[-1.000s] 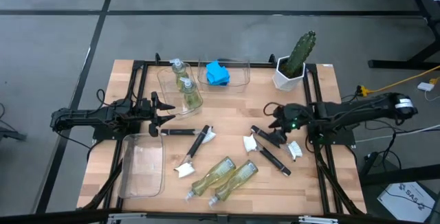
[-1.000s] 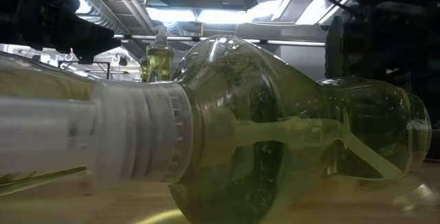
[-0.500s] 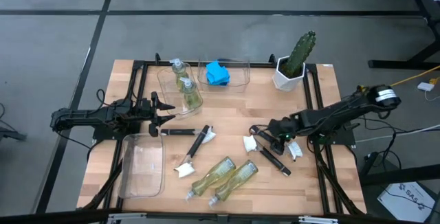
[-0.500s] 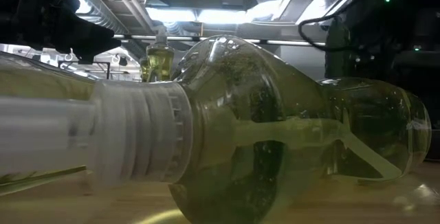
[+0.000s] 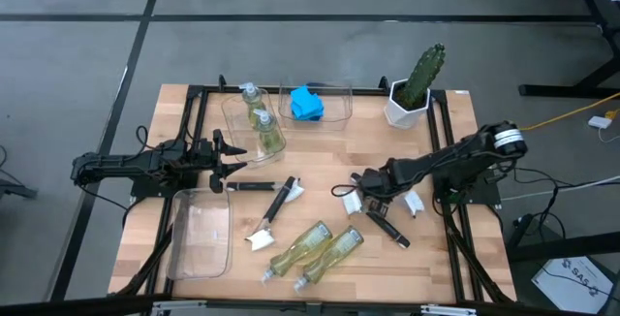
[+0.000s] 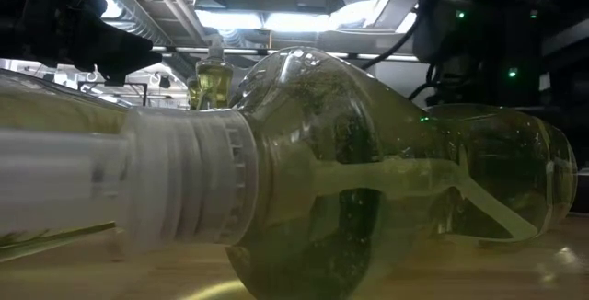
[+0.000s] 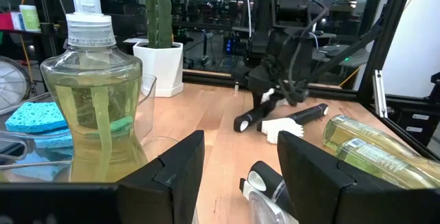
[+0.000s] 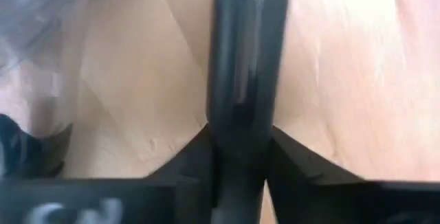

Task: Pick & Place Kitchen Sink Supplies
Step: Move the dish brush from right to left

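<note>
Well in front of the cactus (image 5: 418, 81), the right gripper (image 5: 371, 184) clamps a black-handled dish brush (image 8: 242, 80) lying on the table; lift straight, keeping the handle centred between the fingers.

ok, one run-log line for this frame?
right gripper: shut on dish brush, mid-table | left gripper: open, idle beside upright soap bottle | two soap bottles lying near front edge

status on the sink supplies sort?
Done: two soap bottles upright in one bin, blue sponge in another. In hand: right gripper shut on a dish brush. Left: two bottles lying down and three other brushes; left gripper waits open.
</note>
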